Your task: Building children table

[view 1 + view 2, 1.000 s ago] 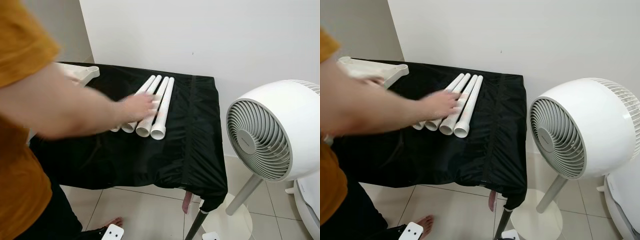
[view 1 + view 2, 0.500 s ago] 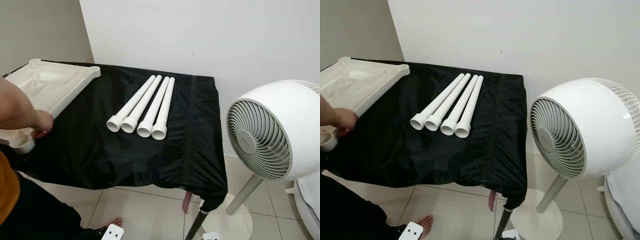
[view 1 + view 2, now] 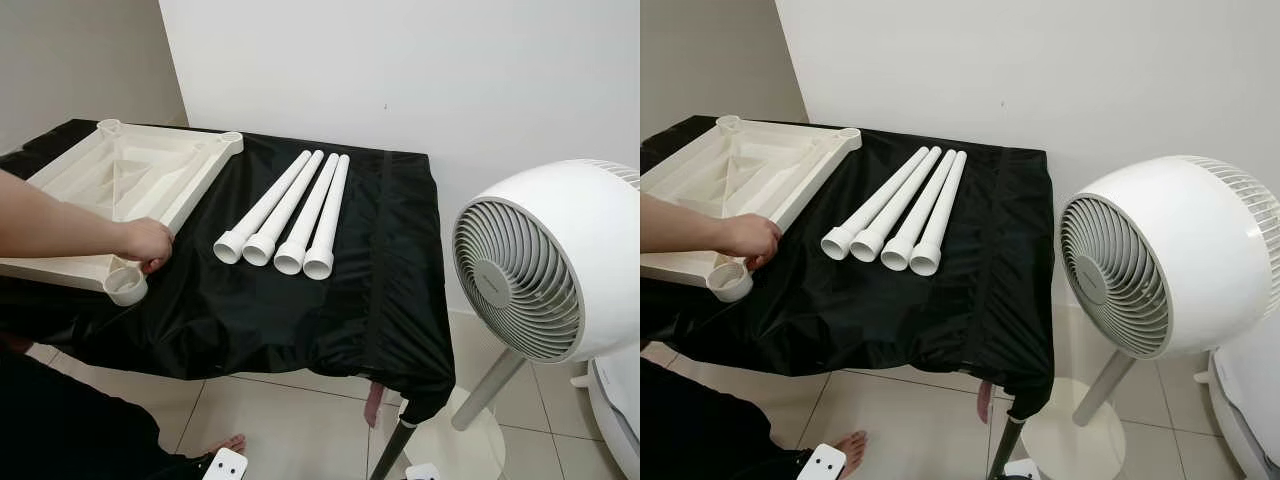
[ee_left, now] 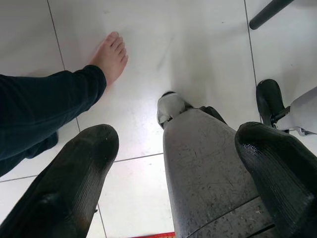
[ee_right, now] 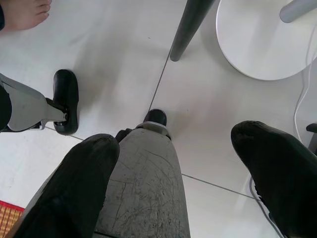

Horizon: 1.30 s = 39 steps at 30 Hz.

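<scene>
A cream plastic table top (image 3: 130,180) lies upside down on the left of the black-covered table (image 3: 300,310), with round leg sockets at its corners. A person's hand (image 3: 148,241) grips its near edge beside the near corner socket (image 3: 125,287). Several white tube legs (image 3: 290,210) lie side by side in the middle of the cloth, flared ends towards me. My left gripper (image 4: 176,173) hangs open above the floor tiles and my own leg. My right gripper (image 5: 183,183) hangs open too, low beside a dark table leg (image 5: 190,27).
A white pedestal fan (image 3: 550,265) stands right of the table, its round base (image 5: 262,39) on the tiles. The person stands at the left; a bare foot (image 4: 111,54) rests on the floor near my legs. A wall runs behind the table.
The person's arm has left the tube legs. The hand has taken the table top's near edge and slid it further onto the cloth, towards the legs. My grippers have not moved.
</scene>
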Tool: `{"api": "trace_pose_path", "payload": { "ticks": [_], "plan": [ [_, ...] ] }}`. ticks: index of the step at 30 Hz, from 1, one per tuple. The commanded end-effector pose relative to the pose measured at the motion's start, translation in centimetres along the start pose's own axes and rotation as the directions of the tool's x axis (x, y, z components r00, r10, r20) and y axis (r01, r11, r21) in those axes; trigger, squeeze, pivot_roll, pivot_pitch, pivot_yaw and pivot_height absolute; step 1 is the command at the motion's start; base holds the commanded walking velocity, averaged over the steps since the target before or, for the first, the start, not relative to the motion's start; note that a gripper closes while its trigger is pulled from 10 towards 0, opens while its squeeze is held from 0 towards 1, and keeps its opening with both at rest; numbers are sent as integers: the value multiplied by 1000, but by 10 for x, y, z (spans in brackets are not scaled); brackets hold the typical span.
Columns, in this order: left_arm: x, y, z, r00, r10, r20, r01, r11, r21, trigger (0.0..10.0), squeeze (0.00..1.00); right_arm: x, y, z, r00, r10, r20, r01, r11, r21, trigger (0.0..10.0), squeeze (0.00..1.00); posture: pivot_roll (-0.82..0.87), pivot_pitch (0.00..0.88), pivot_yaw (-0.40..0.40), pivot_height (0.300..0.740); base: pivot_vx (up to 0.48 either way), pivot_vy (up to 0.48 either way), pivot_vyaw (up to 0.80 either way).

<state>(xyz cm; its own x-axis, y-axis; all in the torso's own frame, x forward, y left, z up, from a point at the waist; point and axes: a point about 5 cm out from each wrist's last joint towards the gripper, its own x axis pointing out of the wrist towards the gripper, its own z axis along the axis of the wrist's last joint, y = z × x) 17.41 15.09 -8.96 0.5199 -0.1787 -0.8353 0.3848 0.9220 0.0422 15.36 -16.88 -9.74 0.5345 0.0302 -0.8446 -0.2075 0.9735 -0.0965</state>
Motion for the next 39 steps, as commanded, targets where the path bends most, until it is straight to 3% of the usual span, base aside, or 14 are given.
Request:
{"api": "trace_pose_path", "payload": {
  "ticks": [1,13,14,16,17,18,21,22,23,24,28,29,39],
  "plan": [
    [-1,-2,-5,999,-33,-25,33,999,-7,10000,0,-1,6,-6,999,17,-30,-17,1000,1,10000,0,-13,0,37,740,0,0,0],
    [-1,-3,-6,999,-35,-23,35,999,-12,10000,0,-1,4,-7,999,13,-30,-13,1000,-3,10000,0,-15,0,36,740,0,0,0],
    [-1,-3,-6,999,-36,-21,36,999,-13,3725,0,-1,4,-6,1000,19,-20,-18,1000,9,0,0,-17,0,38,740,0,0,0],
    [-1,-3,-6,999,-36,-20,36,999,-14,3725,0,-1,4,-6,1000,23,-12,-23,1000,18,0,0,-17,0,38,740,0,0,0],
    [-1,-3,-6,999,-36,-18,36,999,-14,0,0,-1,4,-6,1000,22,-13,-22,1000,16,0,0,-16,0,37,740,0,0,0],
    [-1,-3,-6,999,-34,-21,33,999,-15,0,0,-1,3,-6,1000,15,-23,-15,1000,9,2314,0,-16,0,37,740,0,0,0],
    [-1,-3,-6,999,-33,-22,33,999,-16,0,0,-1,3,-7,1000,13,-26,-13,1000,7,2314,0,-16,0,37,740,0,0,0],
    [-1,-3,-6,999,-33,-25,32,999,-14,10000,0,-1,3,-7,1000,11,-28,-11,1000,6,10000,0,-13,0,36,740,0,0,0],
    [-1,-3,-6,999,-33,-25,32,999,-14,10000,0,-1,3,-7,1000,11,-28,-11,1000,6,10000,0,-13,0,36,740,0,0,0],
    [-1,-3,-6,999,-33,-24,32,999,-18,10000,847,-1,3,-6,1000,14,-26,-13,1000,9,10000,1000,-13,0,36,740,0,0,0],
    [-1,-3,-6,999,-33,-22,33,999,-20,10000,847,-1,3,-6,1000,15,-24,-14,1000,9,10000,1000,-13,0,36,740,0,0,0],
    [-1,-3,-6,999,-35,-20,34,999,-22,10000,1000,-1,3,-6,1000,15,-23,-15,1000,9,10000,1000,-13,0,36,740,0,0,0],
    [-1,-4,-5,999,-43,-14,43,999,-8,10000,1000,-1,3,-5,1000,11,-20,-11,1000,-9,10000,1000,-13,0,38,740,0,0,0]
  ]
}}
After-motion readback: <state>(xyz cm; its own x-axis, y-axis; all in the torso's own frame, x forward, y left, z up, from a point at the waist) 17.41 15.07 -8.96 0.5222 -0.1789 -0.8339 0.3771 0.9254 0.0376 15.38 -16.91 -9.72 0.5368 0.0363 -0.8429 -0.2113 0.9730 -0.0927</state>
